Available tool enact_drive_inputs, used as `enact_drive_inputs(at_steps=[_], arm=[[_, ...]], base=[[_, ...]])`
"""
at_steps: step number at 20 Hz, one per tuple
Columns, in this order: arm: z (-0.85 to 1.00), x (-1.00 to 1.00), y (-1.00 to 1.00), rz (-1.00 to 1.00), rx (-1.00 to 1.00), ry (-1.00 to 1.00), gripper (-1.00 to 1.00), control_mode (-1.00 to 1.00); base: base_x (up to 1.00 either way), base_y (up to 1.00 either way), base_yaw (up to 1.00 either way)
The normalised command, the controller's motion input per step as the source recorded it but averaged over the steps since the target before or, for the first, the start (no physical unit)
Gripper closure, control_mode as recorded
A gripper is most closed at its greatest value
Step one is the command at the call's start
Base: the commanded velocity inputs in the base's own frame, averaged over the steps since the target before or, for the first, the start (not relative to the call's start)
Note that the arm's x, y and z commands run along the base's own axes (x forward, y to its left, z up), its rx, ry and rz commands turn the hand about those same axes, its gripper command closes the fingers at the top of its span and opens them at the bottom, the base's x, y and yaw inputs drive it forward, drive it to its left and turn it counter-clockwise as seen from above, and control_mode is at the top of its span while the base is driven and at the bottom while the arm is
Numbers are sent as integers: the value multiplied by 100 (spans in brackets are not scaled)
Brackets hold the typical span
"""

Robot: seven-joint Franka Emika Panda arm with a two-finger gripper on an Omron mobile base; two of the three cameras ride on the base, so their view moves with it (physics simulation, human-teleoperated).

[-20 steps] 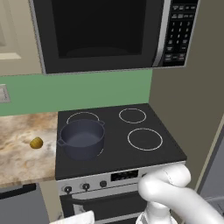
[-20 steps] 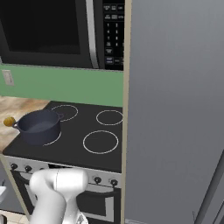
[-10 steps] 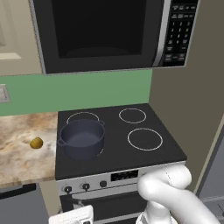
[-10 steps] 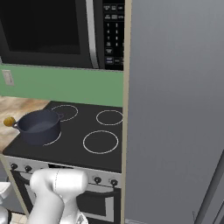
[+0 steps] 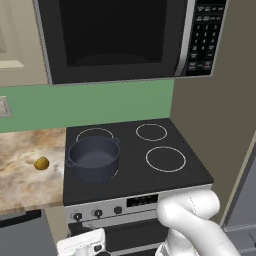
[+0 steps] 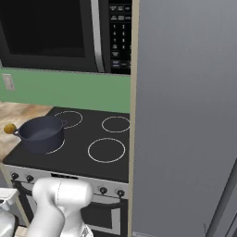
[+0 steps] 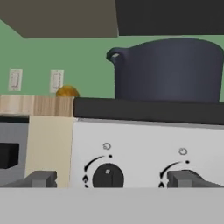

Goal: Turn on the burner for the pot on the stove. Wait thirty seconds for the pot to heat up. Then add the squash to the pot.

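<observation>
The dark blue-grey pot [image 5: 94,159] stands lidless on the front-left of the black stove [image 5: 150,172]. Its burner ring [image 6: 59,146] is mostly hidden under it. The small yellow squash [image 5: 41,163] lies on the marble counter left of the stove. My gripper [image 7: 113,179] is open, low in front of the silver control panel and level with the knobs. In the hand view the leftmost knob [image 7: 106,176] sits between my fingertips [image 7: 41,178], and the second knob [image 7: 181,175] is partly behind the right tip. The pot [image 7: 173,72] and squash [image 7: 67,92] show above the panel.
A black microwave [image 5: 115,40] hangs above the stove. A tall grey cabinet side [image 6: 185,115] walls off the stove's right. Three other white burner rings mark the glass. The marble counter [image 5: 25,175] runs left, with wall outlets [image 7: 56,80] behind it.
My white hand has risen a little into the bottom of the left base view, in front of the stove's panel. The jaws stay open. Pot and squash have not moved.
</observation>
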Motion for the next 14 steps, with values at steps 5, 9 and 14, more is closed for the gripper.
enact_drive_inputs(at_steps=[5, 9, 14], arm=[[-16, 38, 0, 0, 0, 0, -100, -100], [-16, 37, 0, 0, 0, 0, -100, -100], [-18, 31, 0, 0, 0, 0, -100, -100]], base=[[0, 0, 0], [0, 0, 0], [0, 0, 0]])
